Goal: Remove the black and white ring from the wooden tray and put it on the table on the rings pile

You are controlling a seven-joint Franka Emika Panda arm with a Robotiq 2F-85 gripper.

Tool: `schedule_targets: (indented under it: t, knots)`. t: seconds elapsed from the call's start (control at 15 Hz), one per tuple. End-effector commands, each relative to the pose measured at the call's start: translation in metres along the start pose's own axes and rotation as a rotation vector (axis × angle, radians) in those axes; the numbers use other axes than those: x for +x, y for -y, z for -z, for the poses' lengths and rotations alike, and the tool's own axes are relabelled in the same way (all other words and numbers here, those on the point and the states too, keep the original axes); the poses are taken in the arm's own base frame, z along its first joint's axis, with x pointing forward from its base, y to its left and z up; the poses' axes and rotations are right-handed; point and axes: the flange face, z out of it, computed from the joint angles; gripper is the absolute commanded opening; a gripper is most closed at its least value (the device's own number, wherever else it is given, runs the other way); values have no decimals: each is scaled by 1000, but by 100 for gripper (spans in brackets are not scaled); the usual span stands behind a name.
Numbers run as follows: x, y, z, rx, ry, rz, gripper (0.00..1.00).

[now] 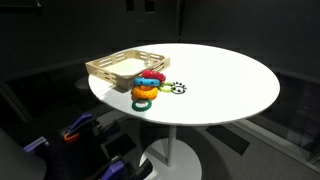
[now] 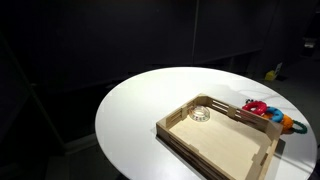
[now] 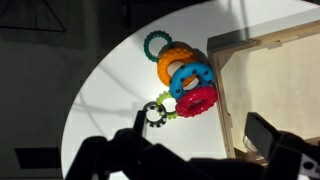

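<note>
The black and white ring (image 3: 155, 113) lies flat on the table (image 1: 230, 85), outside the wooden tray (image 1: 100, 70), just beside the lower left edge of the rings pile (image 3: 185, 75), at centre frame in the wrist view. In an exterior view a small pale ring (image 2: 201, 112) lies inside the tray. The gripper (image 3: 195, 140) occupies the bottom of the wrist view, fingers wide apart, holding nothing

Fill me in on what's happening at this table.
Nothing is being held right now. In the wrist view the gripper hangs open above the table. The black and white ring already lies on the table, outside the wooden tray, right beside the rings pile.
</note>
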Motion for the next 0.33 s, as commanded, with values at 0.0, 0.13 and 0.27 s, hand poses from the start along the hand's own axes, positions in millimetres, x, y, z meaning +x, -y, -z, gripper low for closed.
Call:
schedule_targets:
  t: [0.0, 0.13, 0.27]
  knots:
    - [0, -3, 18, -3, 27, 1, 100]
    - [-1, -1, 11, -1, 12, -1, 100]
    - [-2, -1, 11, -2, 16, 0, 100]
